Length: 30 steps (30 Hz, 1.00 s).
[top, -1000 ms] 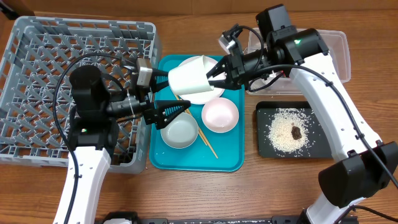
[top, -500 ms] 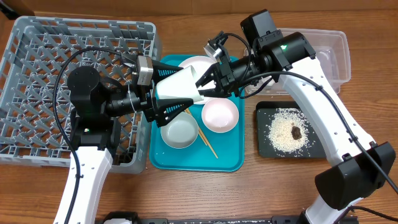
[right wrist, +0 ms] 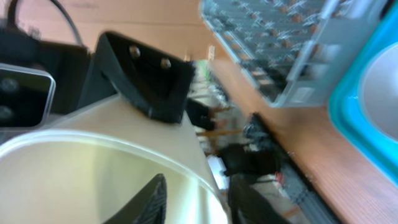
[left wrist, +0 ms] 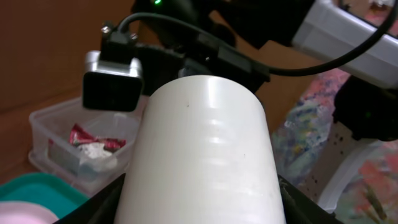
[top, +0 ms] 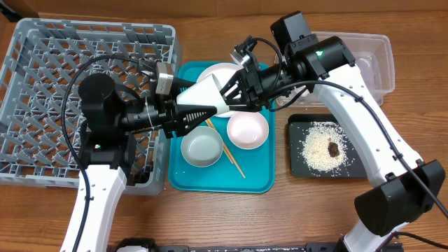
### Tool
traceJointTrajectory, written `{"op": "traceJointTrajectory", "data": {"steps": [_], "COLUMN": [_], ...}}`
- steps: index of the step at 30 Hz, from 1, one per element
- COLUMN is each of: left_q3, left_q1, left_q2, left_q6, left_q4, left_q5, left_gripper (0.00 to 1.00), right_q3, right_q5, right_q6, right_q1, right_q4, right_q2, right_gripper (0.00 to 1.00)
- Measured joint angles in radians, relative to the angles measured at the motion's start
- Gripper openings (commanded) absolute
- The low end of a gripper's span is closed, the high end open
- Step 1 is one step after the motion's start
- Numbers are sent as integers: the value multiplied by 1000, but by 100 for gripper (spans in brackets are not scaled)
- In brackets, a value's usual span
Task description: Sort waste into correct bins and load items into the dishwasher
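Two arms meet over the teal tray (top: 255, 178), sharing one white cup (top: 210, 100) held sideways in the air between them. Its mouth faces the right hand (top: 229, 98) and its base faces the left hand (top: 199, 110).

A second ago the right hand alone carried the cup by its rim, while the left hand waited beside it, spread wide. Now the left hand has come round the cup's body and pinches it. In the left wrist view its dark fingers (left wrist: 93, 211) press against both sides. The right hand has loosened. In the right wrist view one finger (right wrist: 155, 202) sits inside the rim and the other outside. They are parted, with a gap between the inner finger and the wall.

The handover looks nearly complete, and the cup probably rests in the left grip now. That suits the task, since the rack (top: 42, 84) stands at the far left, on the left arm's side. The right hand should back clear of the rim before the cup swings away.

On the teal tray lie a bowl (top: 202, 148), a small plate (top: 246, 129), a large plate (top: 218, 70) and chopsticks (top: 233, 162). Rice (top: 322, 143) and a brown lump (top: 333, 148) lie in the black tray (top: 297, 164). A wrapper (left wrist: 87, 135) and a tissue (left wrist: 93, 152) lie in the tub (top: 378, 49).
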Motion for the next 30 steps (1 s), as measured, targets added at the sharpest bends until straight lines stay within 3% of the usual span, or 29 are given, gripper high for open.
{"op": "traceJointTrajectory", "data": {"steps": [5, 7, 16, 22, 30], "left_q3": [4, 5, 27, 138, 158], "left_q1": [30, 49, 178, 299, 390], "left_q2": [1, 1, -3, -13, -8], "left_q6": [93, 126, 186, 174, 129], "left_q4": [-224, -298, -705, -971, -1046], "left_q5": [-122, -176, -614, -961, -1178], "left_gripper": [47, 39, 24, 24, 27], "right_q3": [0, 0, 0, 0, 0], "right_q5": [205, 312, 796, 996, 1072], "right_q6": [5, 6, 3, 3, 0], "right_q1": [-63, -109, -345, -492, -602], "right_q4": [-45, -87, -280, -316, -333], "right_q2": [0, 0, -2, -57, -151], "right_gripper": [50, 50, 50, 50, 50]}}
